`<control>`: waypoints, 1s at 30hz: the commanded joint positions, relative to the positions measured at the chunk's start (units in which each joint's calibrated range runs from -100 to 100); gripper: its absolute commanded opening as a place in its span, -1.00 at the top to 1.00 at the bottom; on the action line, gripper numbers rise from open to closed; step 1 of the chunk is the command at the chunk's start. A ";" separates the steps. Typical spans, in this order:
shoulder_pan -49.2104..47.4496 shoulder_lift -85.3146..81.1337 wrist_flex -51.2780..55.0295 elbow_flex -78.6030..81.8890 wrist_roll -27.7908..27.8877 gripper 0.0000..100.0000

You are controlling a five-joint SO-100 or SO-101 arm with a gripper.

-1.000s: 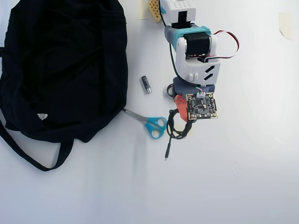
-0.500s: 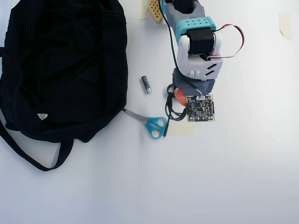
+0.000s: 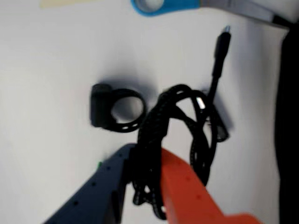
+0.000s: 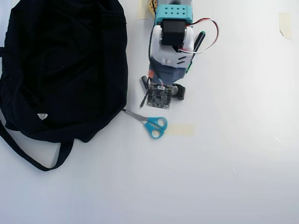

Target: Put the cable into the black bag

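In the wrist view, the gripper (image 3: 147,186) is pinching the cable (image 3: 180,135) between its grey finger (image 3: 100,191) and orange finger (image 3: 191,191), closed tightly on the coil. The loops are hanging beyond the fingertips, with the plug tail (image 3: 219,51) pointing toward the scissors (image 3: 161,4). A small black ring (image 3: 117,110) is lying on the table (image 3: 46,70) just left of the coil. In the overhead view, the arm (image 4: 170,51) is standing right of the black bag (image 4: 60,70), apart from it.

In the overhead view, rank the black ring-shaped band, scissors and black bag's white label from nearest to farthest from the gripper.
1. Black ring-shaped band: just right of the gripper.
2. Scissors: below it.
3. White label on the black bag: far left.
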 commanded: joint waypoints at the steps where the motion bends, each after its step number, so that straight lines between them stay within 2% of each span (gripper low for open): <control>1: 5.96 -3.53 1.29 -0.35 1.13 0.96; 21: 34.46 -2.37 0.77 -1.25 1.49 0.96; 25: 39.32 -2.21 -7.41 -1.25 2.60 0.96; 28: 46.57 -0.05 -12.58 -1.16 2.96 0.96; 30: 47.10 4.43 -17.15 -0.35 2.96 0.96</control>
